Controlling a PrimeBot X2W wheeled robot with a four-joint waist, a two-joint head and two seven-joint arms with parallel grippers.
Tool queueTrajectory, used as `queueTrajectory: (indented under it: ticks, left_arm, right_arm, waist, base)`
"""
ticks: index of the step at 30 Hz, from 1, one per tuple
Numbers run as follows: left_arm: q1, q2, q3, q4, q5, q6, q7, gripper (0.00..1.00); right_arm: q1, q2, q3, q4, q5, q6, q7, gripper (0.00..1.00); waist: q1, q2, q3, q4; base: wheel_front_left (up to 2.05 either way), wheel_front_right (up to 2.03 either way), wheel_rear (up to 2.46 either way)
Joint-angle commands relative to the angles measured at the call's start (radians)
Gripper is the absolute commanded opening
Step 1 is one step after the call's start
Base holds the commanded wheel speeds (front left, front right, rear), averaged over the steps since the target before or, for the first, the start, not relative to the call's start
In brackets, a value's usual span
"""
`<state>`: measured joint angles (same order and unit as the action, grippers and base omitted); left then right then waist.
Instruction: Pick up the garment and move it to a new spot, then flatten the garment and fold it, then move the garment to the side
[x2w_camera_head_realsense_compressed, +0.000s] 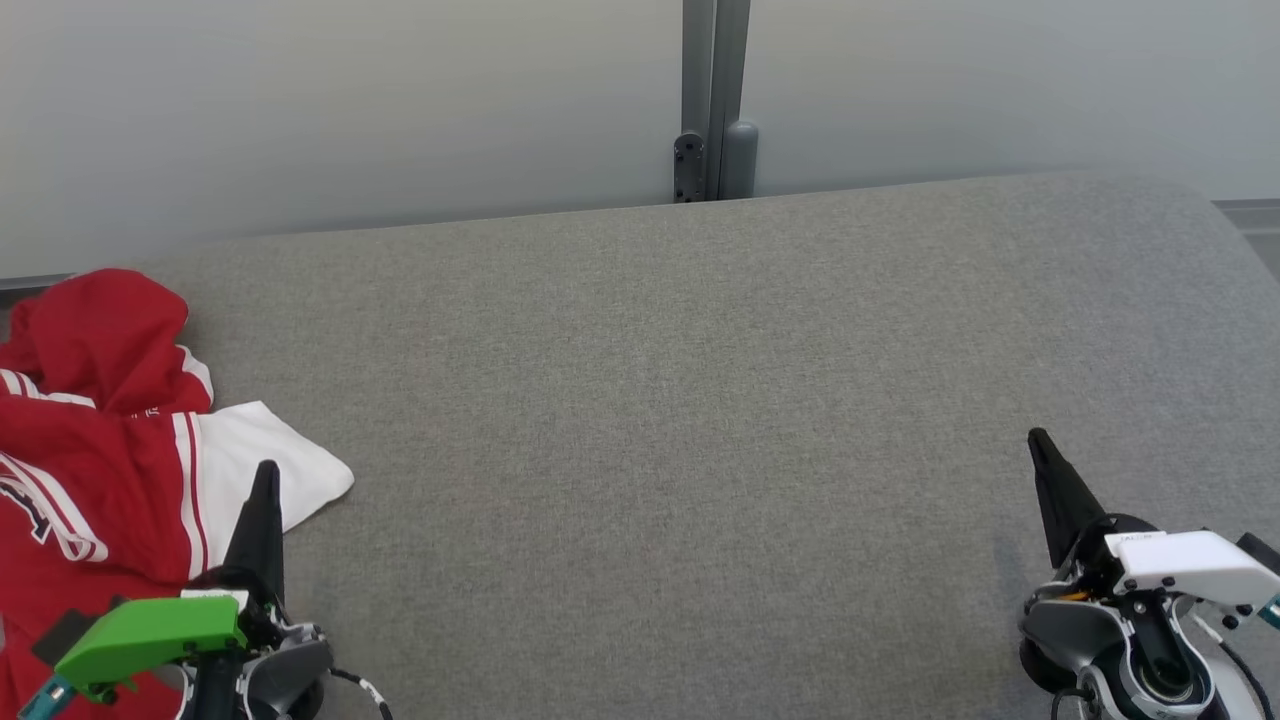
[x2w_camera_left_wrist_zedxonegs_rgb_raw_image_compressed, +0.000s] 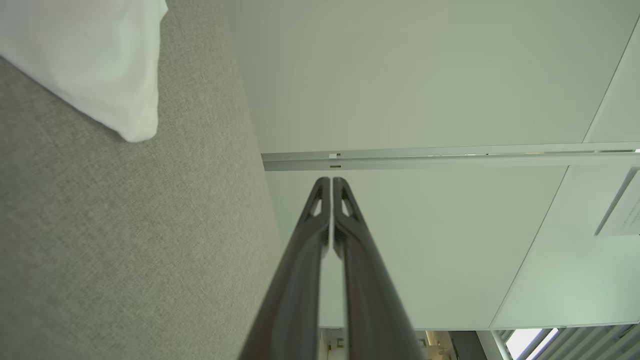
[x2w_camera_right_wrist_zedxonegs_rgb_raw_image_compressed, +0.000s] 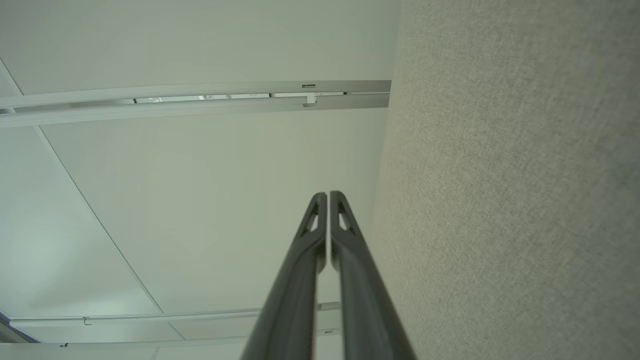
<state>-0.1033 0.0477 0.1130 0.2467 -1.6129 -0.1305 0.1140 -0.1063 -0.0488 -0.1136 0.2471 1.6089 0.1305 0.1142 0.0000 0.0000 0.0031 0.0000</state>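
Left gripper (x2w_camera_head_realsense_compressed: 266, 470) and right gripper (x2w_camera_head_realsense_compressed: 1036, 440) point forward, both closed.

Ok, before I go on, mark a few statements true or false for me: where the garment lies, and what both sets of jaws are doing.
1. The red and white garment lies crumpled at the left end of the grey surface. True.
2. The left gripper grips the garment's white sleeve. False: its jaws are shut on nothing, and the sleeve lies apart from them.
3. The right gripper has its jaws shut and empty. True.
4. The garment is folded flat in the middle of the surface. False: it is unfolded and bunched at the left.
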Motion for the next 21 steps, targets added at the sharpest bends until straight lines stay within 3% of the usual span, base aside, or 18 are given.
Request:
queueTrajectory:
  ticks: [1,13,21]
  left_arm:
    - [0.001,-0.001,-0.001,0.003,0.0,0.0,-0.001,1.0]
    - [0.018,-0.004,-0.063,0.011,0.013,0.0,-0.05,1.0]
    - [0.009,0.009,-0.108,0.015,0.108,0.0,-0.087,1.0]
  right_arm:
    - [0.001,0.001,0.0,0.002,0.0,0.0,-0.001,1.0]
    - [0.05,0.006,0.018,-0.021,-0.03,0.0,-0.05,1.0]
    - [0.066,-0.003,0.018,-0.06,-0.194,0.0,-0.087,1.0]
  waist:
    - [0.0,0.0,0.0,0.0]
    - [0.0,0.0,0.0,-0.001]
    - [0.0,0.0,-0.001,-0.002]
  base:
    - [0.0,0.0,0.0]
    - [0.0,0.0,0.0]
    - [0.0,0.0,0.0]
